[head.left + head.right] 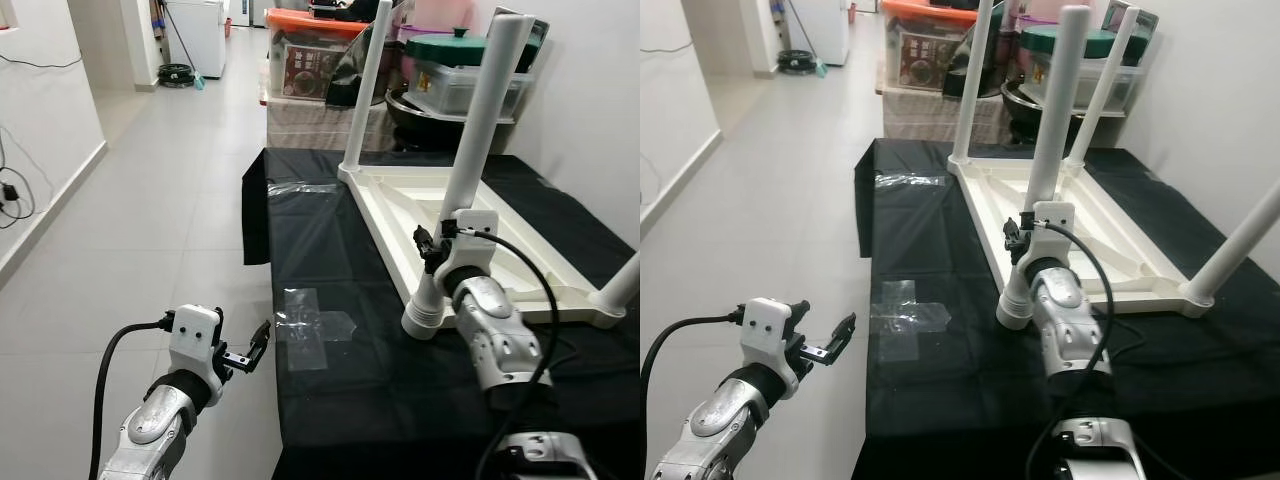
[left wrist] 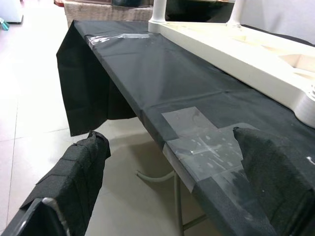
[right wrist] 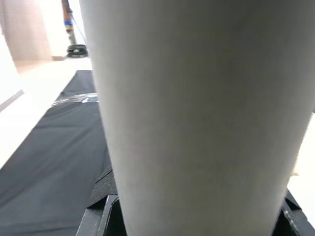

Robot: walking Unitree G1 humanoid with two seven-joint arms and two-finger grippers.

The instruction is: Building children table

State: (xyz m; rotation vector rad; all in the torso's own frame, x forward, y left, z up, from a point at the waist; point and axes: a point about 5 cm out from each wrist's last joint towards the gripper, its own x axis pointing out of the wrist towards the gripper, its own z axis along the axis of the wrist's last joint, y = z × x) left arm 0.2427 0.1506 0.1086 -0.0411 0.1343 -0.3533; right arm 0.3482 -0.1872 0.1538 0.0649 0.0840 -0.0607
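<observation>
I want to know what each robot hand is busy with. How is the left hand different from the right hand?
The right gripper is closed around the near white table leg, low on it, over the black table. The left gripper holds nothing; its fingers are spread open. It hangs off the table's edge over the floor, near the clear tape patch. Both have two black fingers on silver arms.
</observation>
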